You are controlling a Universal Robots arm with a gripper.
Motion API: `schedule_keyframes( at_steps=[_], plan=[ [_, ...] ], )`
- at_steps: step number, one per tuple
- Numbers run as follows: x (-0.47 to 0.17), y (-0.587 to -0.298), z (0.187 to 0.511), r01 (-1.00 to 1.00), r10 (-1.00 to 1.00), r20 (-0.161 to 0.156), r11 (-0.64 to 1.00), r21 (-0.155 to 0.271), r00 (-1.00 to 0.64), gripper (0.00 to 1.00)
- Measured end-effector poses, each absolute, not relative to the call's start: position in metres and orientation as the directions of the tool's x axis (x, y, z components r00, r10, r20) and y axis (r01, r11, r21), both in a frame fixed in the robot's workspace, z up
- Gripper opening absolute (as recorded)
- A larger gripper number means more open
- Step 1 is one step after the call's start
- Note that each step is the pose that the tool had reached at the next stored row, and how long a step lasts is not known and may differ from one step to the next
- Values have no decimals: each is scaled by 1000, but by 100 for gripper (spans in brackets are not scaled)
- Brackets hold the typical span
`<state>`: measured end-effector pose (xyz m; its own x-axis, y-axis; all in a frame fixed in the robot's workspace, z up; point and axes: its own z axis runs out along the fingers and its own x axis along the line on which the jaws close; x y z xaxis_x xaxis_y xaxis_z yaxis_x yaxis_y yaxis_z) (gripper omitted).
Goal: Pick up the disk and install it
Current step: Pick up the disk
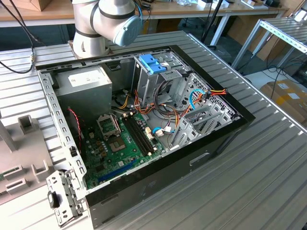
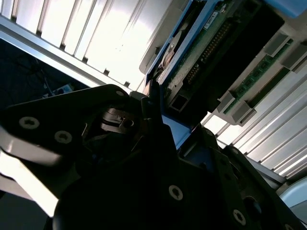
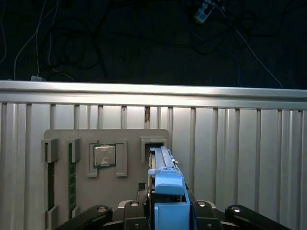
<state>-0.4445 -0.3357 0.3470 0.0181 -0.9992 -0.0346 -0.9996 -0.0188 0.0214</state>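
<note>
— What do we get from the exterior view?
— The arm (image 1: 106,19) rises beyond the open computer case (image 1: 211,143) on the slatted table (image 1: 249,191); a grey tray (image 1: 33,143) lies at the exterior view's left.
— And the first wrist view?
— We see the disk (image 3: 165,172) standing on edge in a slot of the grey tray, near a processor chip (image 3: 104,155); the gripper (image 3: 171,211) is drawn narrow, its jaws pressed to the disk's two flat sides.
— The second wrist view?
— A black finger (image 2: 148,103) lies against the disk's edge; its green board faces us.

Ribbed metal table (image 1: 268,182), wooden bench (image 1: 172,10) behind
</note>
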Motion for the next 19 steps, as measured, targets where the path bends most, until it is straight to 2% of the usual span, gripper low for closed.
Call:
schedule_keyframes(
  at_steps=[19],
  plan=[
    [-445, -336, 356, -1000, -999, -36, -19, 21, 18, 37]
  ],
)
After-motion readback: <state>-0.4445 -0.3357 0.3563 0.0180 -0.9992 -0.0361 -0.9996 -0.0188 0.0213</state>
